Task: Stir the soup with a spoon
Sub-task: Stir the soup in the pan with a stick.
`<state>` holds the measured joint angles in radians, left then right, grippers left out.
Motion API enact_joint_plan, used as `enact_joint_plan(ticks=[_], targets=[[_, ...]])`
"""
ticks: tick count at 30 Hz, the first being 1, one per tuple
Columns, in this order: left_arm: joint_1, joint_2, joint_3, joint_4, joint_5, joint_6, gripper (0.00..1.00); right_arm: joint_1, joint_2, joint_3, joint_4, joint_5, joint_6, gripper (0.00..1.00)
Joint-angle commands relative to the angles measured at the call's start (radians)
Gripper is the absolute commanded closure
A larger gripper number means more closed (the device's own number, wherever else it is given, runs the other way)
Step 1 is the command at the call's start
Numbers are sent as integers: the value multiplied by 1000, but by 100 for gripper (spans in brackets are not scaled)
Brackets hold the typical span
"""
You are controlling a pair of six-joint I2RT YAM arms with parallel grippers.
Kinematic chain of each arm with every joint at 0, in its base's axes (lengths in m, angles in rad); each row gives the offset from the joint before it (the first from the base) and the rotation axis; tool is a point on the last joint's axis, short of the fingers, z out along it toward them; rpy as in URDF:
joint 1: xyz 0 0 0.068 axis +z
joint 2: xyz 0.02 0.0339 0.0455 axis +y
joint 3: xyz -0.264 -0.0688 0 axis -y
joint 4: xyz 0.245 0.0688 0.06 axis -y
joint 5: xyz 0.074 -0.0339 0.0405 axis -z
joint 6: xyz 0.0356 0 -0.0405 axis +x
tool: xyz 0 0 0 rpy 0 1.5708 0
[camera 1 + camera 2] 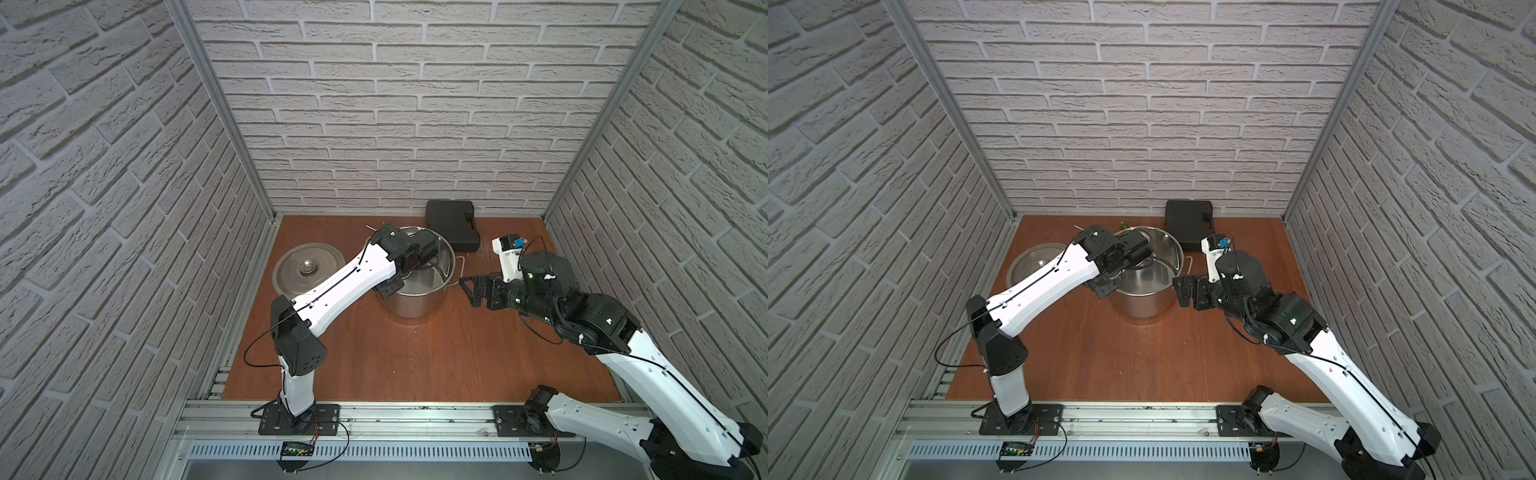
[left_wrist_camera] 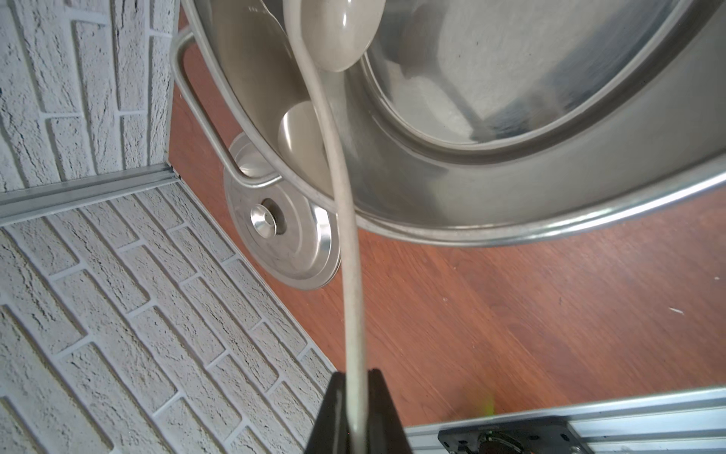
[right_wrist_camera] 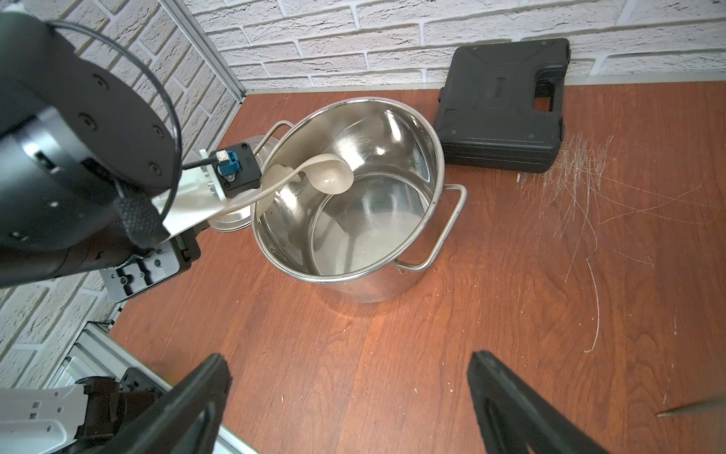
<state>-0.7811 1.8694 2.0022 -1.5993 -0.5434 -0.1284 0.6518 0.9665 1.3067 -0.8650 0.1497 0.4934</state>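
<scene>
The spoon (image 2: pixel 352 275), a cream-white ladle, is held near the end of its handle by my left gripper (image 2: pixel 355 373), which is shut on it. The ladle's round bowl (image 3: pixel 334 179) hangs inside the mouth of the steel pot (image 1: pixel 415 305), above the bottom and near the wall on the lid's side. No soup shows: the pot's inside (image 3: pixel 365 232) looks like bare steel. My left gripper (image 1: pixel 390 289) sits over the pot's left rim. To the right of the pot, my right gripper (image 1: pixel 468 293) is open and empty, close to the pot's side handle (image 3: pixel 444 232).
The pot's lid (image 1: pixel 309 270) lies flat on the wooden table (image 1: pixel 415 357), left of the pot. A black plastic case (image 1: pixel 453 224) lies behind the pot by the back wall. Brick walls close three sides, and an aluminium rail (image 1: pixel 415 415) runs along the front.
</scene>
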Motion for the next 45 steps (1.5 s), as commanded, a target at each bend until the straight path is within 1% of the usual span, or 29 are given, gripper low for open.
enact_joint_plan(ticks=[1, 8, 12, 16, 20, 22, 25, 29, 32, 35, 38, 39, 41, 45], targets=[[-11, 52, 67, 42, 31, 29, 100, -3, -36, -4, -4, 39, 4, 2], [-65, 141, 188, 57, 113, 30, 100, -3, -78, -37, -43, 63, 9, 1], [-108, 144, 191, 55, 159, 22, 100, -3, -116, -75, -50, 67, 28, 1], [-131, 103, 102, 16, 167, -5, 100, -3, -144, -97, -58, 74, 41, 1], [-131, -1, -16, 5, 160, -51, 100, -3, -142, -104, -57, 67, 40, 1], [-126, -35, -49, -15, 143, -68, 100, -3, -137, -110, -49, 55, 43, 1], [-107, -59, -80, -41, 113, -77, 100, -3, -127, -129, -26, 38, 51, 1], [-42, -50, -83, -62, 76, -67, 100, -3, -104, -133, -4, 19, 56, 1], [7, -23, -50, -59, 42, -37, 100, -3, -94, -126, 4, 10, 57, 1], [47, 22, 14, -48, 18, -10, 100, -3, -89, -114, -9, 13, 55, 1], [72, 61, 75, -16, 17, 5, 100, -3, -100, -109, -26, 23, 60, 1], [72, 74, 94, -5, 23, 7, 100, -3, -106, -110, -33, 26, 62, 1], [68, 101, 136, 25, 70, 9, 100, -2, -121, -110, -52, 37, 63, 1], [26, 153, 191, 38, 117, 11, 100, -3, -145, -112, -83, 60, 60, 1]])
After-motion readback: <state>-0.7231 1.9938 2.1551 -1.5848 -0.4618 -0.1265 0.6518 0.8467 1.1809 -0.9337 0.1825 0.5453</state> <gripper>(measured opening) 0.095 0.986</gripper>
